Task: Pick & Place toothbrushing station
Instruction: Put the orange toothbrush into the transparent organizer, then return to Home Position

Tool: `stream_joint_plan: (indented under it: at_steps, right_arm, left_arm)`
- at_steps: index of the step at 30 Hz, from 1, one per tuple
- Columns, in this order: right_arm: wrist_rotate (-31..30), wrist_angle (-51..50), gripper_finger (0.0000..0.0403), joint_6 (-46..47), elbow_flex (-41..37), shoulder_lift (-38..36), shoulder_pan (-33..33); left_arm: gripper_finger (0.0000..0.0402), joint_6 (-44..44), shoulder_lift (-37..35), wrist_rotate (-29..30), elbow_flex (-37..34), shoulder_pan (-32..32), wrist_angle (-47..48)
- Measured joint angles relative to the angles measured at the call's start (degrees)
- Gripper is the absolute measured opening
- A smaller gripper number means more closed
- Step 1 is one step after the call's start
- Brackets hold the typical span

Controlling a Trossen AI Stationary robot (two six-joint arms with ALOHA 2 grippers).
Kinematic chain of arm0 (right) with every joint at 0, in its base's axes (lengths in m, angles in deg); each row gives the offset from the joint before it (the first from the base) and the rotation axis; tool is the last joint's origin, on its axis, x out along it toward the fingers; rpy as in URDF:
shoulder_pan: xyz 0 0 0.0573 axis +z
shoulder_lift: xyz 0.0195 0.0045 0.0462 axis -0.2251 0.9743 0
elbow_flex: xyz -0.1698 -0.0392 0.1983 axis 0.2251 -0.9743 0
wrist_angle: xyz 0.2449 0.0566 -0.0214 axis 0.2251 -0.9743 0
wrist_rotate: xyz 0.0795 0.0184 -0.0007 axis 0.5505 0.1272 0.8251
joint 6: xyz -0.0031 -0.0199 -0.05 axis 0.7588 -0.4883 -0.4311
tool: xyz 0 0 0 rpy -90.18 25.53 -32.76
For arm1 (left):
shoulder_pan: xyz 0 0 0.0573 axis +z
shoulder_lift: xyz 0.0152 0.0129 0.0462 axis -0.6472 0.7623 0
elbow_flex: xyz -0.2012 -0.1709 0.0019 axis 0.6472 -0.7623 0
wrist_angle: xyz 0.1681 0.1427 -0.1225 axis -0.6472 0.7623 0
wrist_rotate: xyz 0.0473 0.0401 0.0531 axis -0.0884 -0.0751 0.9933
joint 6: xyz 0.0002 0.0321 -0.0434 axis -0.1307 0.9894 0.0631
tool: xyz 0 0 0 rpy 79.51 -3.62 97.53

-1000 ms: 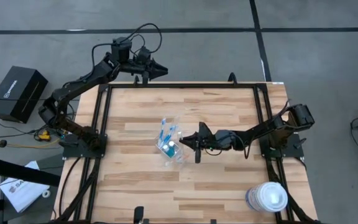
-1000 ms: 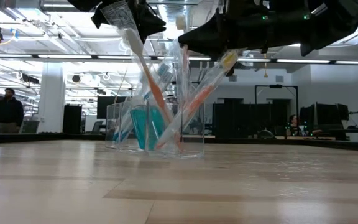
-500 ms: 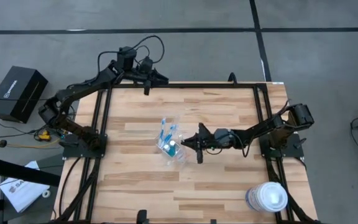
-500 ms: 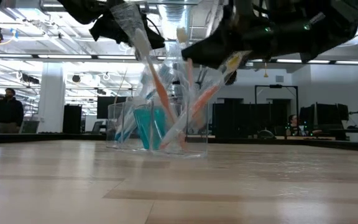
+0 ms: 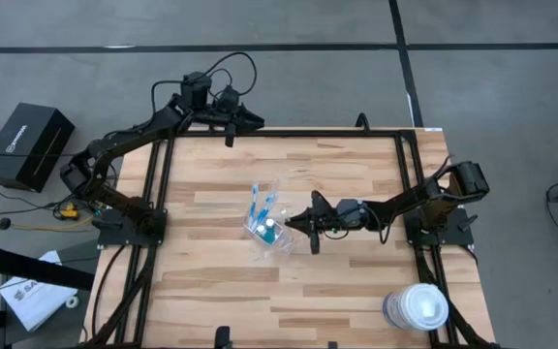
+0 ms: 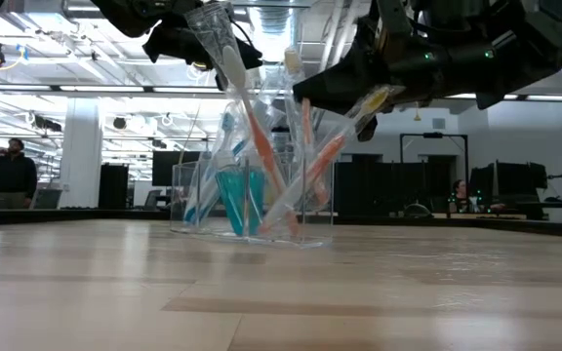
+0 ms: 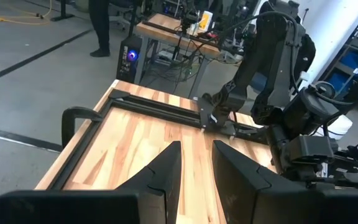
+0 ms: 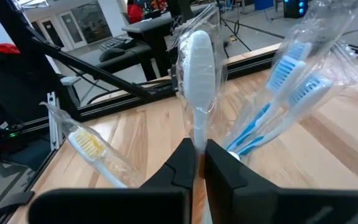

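Standing mid wooden table (image 5: 347,281), the clear cup (image 6: 261,210) fronts a bright workshop.

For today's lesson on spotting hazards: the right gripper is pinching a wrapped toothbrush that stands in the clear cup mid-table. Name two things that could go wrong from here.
1. The right gripper is shut on the white toothbrush, which leans among other brushes; pulling it could drag the blue toothbrushes out too.
2. The clear cup looks light and top-heavy, so a sideways pull may tip it or slide it across the table.
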State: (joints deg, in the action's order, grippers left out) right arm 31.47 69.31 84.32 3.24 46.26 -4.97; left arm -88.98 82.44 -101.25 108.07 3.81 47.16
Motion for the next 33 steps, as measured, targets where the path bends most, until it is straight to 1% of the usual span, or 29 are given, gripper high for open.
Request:
stream_joint_plan:
  at_steps: [3,10,16,19,22,27,31,33]
  right_arm:
    - [0.0,-0.4,0.0031,0.0,0.0,0.0,-0.3]
    - [0.0,-2.7,0.0120,7.2,0.0,0.0,-1.5]
    - [0.1,0.5,0.0211,7.5,0.0,0.0,-1.4]
    - [0.1,3.1,0.0246,7.5,0.0,0.0,-1.5]
    - [0.1,5.6,0.0261,7.5,0.0,-0.8,-1.4]
    - [0.0,6.3,0.0264,6.9,0.2,-5.8,-2.1]
    - [-0.1,5.0,0.0264,4.0,1.9,-12.8,-4.1]
    - [0.0,1.2,0.0264,3.1,3.7,-16.8,-5.6]
  left_arm:
    - [0.0085,0.0,0.0,0.0,0.0,0.0,-0.2]
    - [0.0085,-0.5,0.0,0.0,0.0,0.0,-0.4]
    - [0.0085,-0.7,0.0,0.0,0.0,0.0,-0.4]
    - [0.0085,-1.1,0.0,-0.3,0.0,0.0,-0.7]
    - [0.0085,-1.1,0.0,-0.6,0.0,0.0,-0.8]
    - [0.0085,-2.6,-0.8,-0.7,0.0,0.0,-3.3]
    - [0.0085,-7.8,-5.2,-1.6,0.0,0.0,-12.4]
    - [0.0085,-10.5,-8.4,0.0,0.0,0.5,-15.3]
